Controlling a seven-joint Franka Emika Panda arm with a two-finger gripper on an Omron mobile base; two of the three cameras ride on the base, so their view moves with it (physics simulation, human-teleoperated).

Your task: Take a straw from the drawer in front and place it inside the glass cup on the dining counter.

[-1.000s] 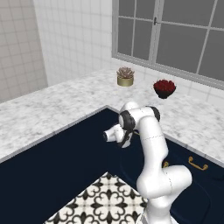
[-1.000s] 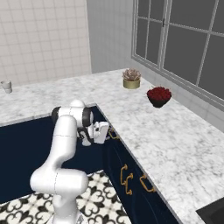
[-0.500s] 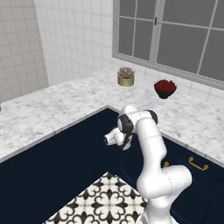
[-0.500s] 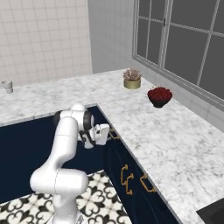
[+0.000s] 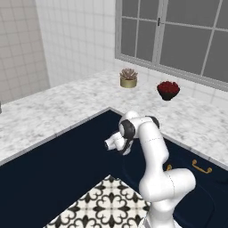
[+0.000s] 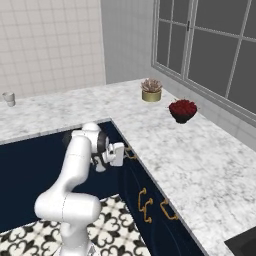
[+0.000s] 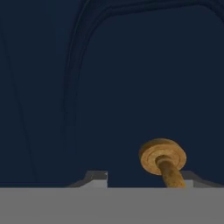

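I see the pincer point(image 7: 142, 177) against the flat navy blue drawer front point(image 7: 131, 87), its tips flanking the small brass bar handle point(image 7: 164, 164) off-centre, grip unconfirmed, so pulling may slip it off; the small clear glass cup point(image 6: 8, 98) stands on the marble counter point(image 6: 60, 107), well apart.

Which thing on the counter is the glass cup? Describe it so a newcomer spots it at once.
Start at the long marble counter below the tiled wall, and follow it away from the window to its far end. The glass cup stands there alone, small and pale, far from the potted plant and the dark bowl of red berries.
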